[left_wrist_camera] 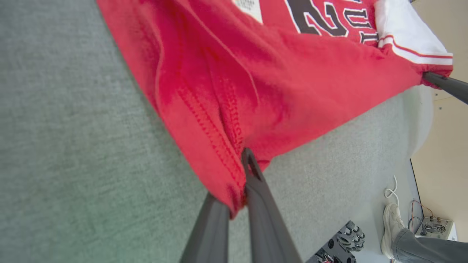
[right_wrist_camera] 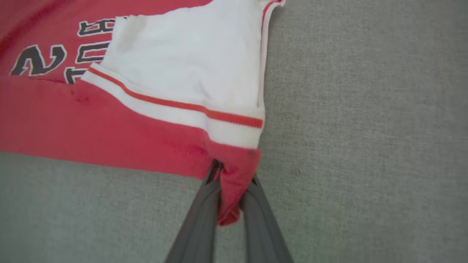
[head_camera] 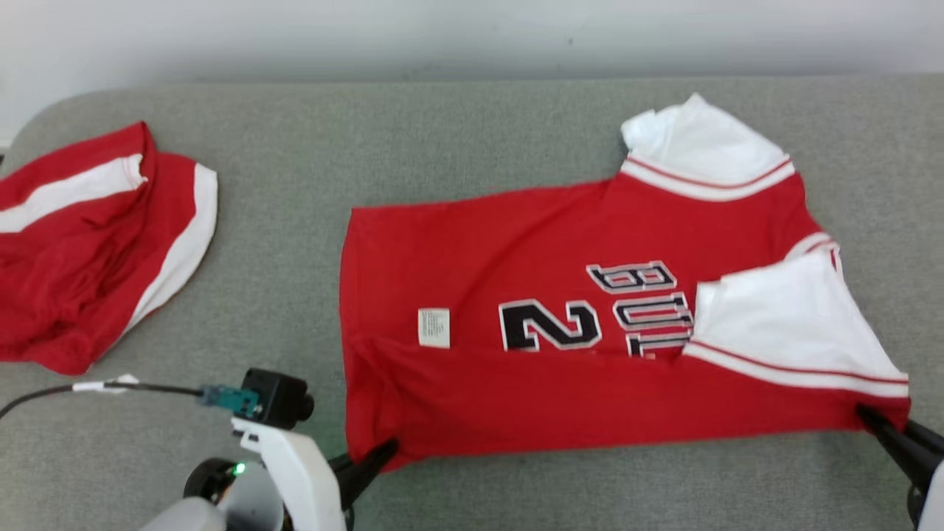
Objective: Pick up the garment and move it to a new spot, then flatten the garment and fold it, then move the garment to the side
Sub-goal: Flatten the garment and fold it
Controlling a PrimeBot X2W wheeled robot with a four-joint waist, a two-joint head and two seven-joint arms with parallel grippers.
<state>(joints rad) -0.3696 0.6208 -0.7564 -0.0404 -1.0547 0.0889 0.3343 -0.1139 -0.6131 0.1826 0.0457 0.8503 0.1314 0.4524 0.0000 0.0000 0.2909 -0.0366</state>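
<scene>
The garment (head_camera: 560, 295) is a red jersey with white sleeves and black lettering, spread across the grey padded table with its near long edge folded over. My left gripper (head_camera: 387, 448) is shut on the garment's near left hem corner (left_wrist_camera: 234, 190). At the near right corner, below the white sleeve (right_wrist_camera: 190, 58), my right gripper (head_camera: 866, 417) is shut on a bunch of red cloth (right_wrist_camera: 234, 182). The right gripper's dark finger (left_wrist_camera: 444, 83) also shows at the right edge of the left wrist view.
A second red-and-white garment (head_camera: 88, 243) lies crumpled at the table's left end. A black cable (head_camera: 88, 387) runs along the table to my left wrist camera. A person's shoe (left_wrist_camera: 391, 228) and some equipment stand on the floor beyond the table's end.
</scene>
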